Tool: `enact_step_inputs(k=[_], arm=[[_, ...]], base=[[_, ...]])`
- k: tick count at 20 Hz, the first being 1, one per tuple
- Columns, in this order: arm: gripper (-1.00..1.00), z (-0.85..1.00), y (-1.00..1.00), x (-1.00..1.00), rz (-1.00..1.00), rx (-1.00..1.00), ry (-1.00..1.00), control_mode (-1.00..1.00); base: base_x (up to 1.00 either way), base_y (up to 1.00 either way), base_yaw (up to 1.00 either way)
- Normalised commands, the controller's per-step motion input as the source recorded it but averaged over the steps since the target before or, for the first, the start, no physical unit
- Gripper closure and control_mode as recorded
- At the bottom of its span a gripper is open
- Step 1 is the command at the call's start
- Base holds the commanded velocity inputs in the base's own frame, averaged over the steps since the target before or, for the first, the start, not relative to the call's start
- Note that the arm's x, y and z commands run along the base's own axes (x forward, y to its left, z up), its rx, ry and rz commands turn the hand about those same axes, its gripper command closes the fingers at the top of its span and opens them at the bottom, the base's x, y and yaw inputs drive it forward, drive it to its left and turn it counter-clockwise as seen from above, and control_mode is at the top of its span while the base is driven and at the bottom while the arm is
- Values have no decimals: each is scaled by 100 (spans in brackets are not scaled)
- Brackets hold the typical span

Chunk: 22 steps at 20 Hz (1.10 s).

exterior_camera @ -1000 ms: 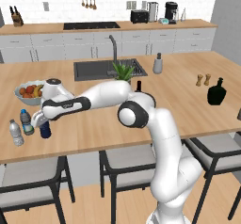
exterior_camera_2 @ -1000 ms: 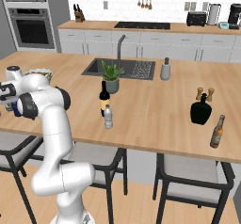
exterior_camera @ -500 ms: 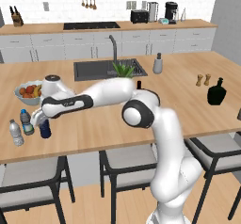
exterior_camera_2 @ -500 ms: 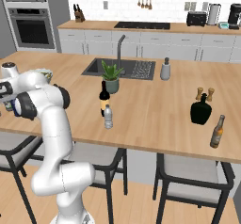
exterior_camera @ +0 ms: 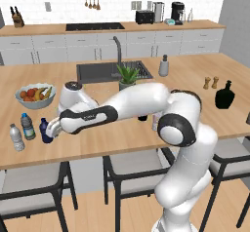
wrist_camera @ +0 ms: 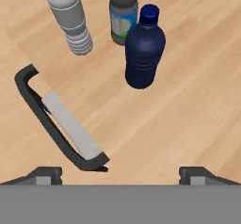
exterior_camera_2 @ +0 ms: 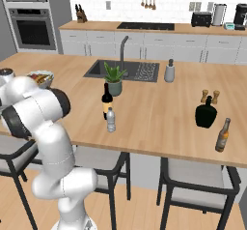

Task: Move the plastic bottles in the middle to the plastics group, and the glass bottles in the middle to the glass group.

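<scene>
Risk first: the arm is reaching far left over the island counter (exterior_camera: 195,75), and the gripper (wrist_camera: 117,173) is hanging close above the dark blue plastic bottle (wrist_camera: 144,49), which is standing upright just beside the plastics group. Any sideways swing on the way out could be clipping its cap and toppling it into the label bottle (wrist_camera: 123,12) or the clear bottle (wrist_camera: 70,18) next to it (all three are standing near one another, light and probably easy to knock). A stool back is sitting below the counter edge near the hand, another thing to snag.

Fingers are standing wide apart and holding nothing; their dark tips are rising at the bottom of the hand view, and the blue bottle is lying beyond them, between their lines but clear of both, not touching. In the left base view the same bottle (exterior_camera: 45,130) is standing at the near left of the counter, right of the two water bottles and near the fruit bowl (exterior_camera: 34,95).

Remaining work, as I judge it: the small clear greyish bottle (exterior_camera_2: 111,120) and the wine bottle (exterior_camera_2: 106,101) are waiting mid-counter, near the plant (exterior_camera_2: 114,78). The squat black bottle (exterior_camera_2: 206,113) is sitting well apart at the far right, beside the shakers (exterior_camera_2: 210,96).
</scene>
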Motion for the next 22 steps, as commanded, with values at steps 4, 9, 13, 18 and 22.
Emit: enact_step_inputs(k=[4,9,13,18,22], arm=[[-100,24,-97,-31,-14,0,0,-100],[-100,97,-57,0,-6,0,6,-100],[-100,76,-71,-12,-9,-1,19,-100],[-100,4,-82,-36,-25,-11,14,-100],[-100,0,-95,-10,-34,-22,4,-100]], base=[[0,0,0],[0,0,0],[0,0,0],[0,0,0],[0,0,0]])
